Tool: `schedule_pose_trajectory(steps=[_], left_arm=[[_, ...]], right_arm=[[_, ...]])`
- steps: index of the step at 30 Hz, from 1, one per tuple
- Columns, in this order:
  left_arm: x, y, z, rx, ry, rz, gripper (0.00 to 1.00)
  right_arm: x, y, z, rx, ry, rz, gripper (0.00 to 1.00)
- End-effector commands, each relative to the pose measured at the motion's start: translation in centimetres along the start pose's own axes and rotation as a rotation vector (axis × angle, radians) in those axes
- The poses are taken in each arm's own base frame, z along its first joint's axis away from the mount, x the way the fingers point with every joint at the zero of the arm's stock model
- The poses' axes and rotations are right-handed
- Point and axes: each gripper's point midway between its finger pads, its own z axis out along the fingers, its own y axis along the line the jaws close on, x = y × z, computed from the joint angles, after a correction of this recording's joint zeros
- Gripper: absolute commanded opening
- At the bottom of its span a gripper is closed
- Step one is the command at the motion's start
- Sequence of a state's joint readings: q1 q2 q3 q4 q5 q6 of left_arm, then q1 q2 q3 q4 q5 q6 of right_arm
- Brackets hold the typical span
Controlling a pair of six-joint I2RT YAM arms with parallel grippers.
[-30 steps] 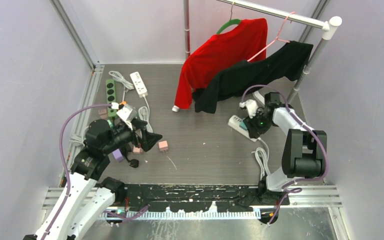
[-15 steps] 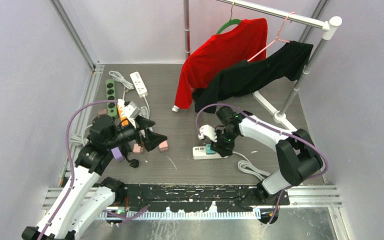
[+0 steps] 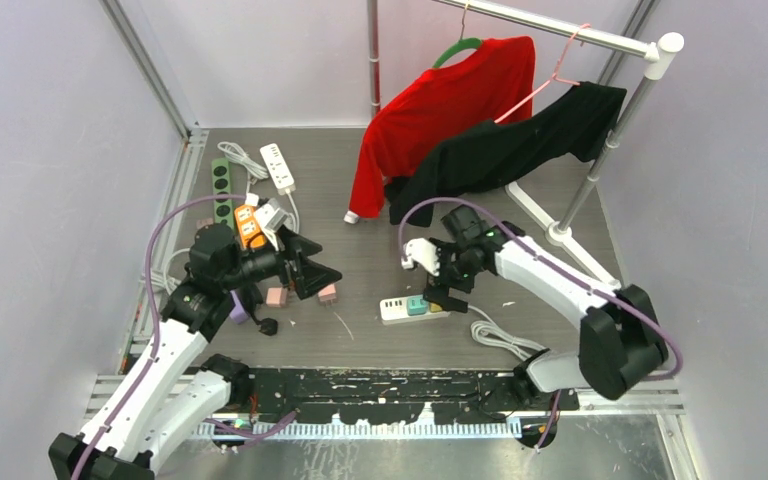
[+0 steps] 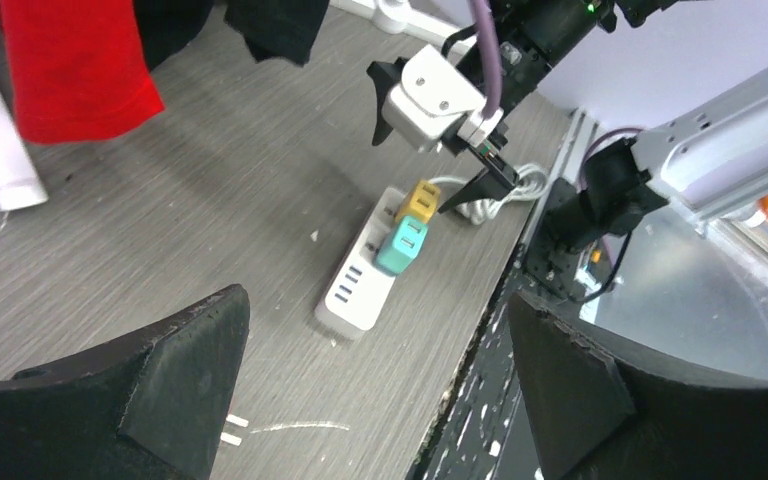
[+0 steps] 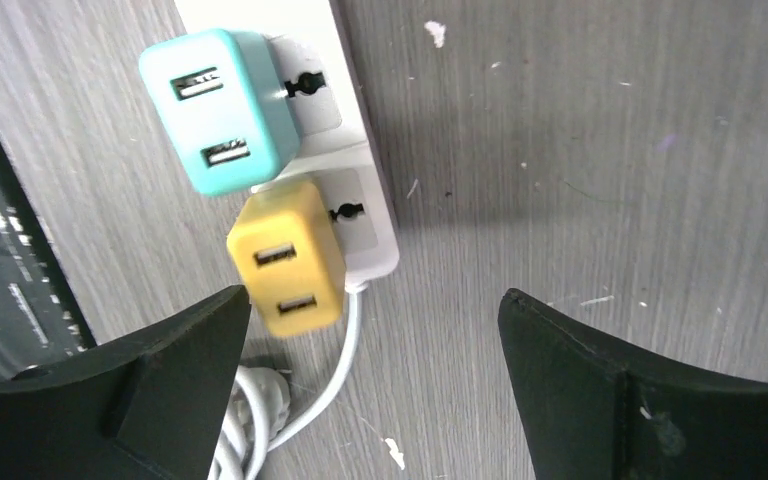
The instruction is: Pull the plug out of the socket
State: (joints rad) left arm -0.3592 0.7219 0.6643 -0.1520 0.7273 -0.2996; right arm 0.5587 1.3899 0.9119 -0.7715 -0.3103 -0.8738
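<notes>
A white power strip, the socket (image 3: 397, 310), lies flat near the table's front middle. A teal plug (image 3: 417, 304) and a yellow plug (image 3: 431, 299) sit in it side by side. My right gripper (image 3: 443, 290) hovers just above the yellow plug end, open, with nothing between its fingers. In the right wrist view the teal plug (image 5: 218, 105) and yellow plug (image 5: 285, 255) stand in the socket (image 5: 365, 215), ahead of the open right gripper (image 5: 373, 293). My left gripper (image 3: 320, 268) is open and apart, to the left. Its view shows the socket (image 4: 358, 292), teal plug (image 4: 402, 245) and yellow plug (image 4: 420, 200).
The strip's coiled white cable (image 3: 505, 335) lies to its right. A green strip (image 3: 221, 182) and a white strip (image 3: 278, 166) lie at the back left. Pink blocks (image 3: 327, 292) and a black plug (image 3: 268, 326) sit under the left arm. A red shirt (image 3: 440, 110) and black garment (image 3: 510, 145) hang behind.
The right arm brought the power strip from the back right to the front middle, then opened and lifted off it. The left arm swung slightly right.
</notes>
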Motion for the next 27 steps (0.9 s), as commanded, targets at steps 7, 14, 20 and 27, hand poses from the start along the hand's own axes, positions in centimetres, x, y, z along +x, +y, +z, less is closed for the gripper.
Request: schedule_pose_trajectory(steps=[7,14,20,27], left_arm=[[-2.7,0.2,2.4,0.061,-0.177,-0.261,0.99],[-0.3,-1.8,5.4,0.085,-0.09,-0.252,0.98],[3.6,-4.8,7.3,0.165,-0.063,0.067,0.97],[9.5,-2.5,7.8,0.158,-0.003,0.274,0.96]], right_arm=[[-6.2,1.0,-8.5,-0.033,-0.476,0.09,1.0],[-8.5,3.0,-8.8,-0.289,-0.578,0.163,1.0],[-7.7,1.7,-8.9,-0.102,-0.581,0.089,1.0],[-6.1,2.0,-6.7,-0.097,-0.533,0.004,1.0]])
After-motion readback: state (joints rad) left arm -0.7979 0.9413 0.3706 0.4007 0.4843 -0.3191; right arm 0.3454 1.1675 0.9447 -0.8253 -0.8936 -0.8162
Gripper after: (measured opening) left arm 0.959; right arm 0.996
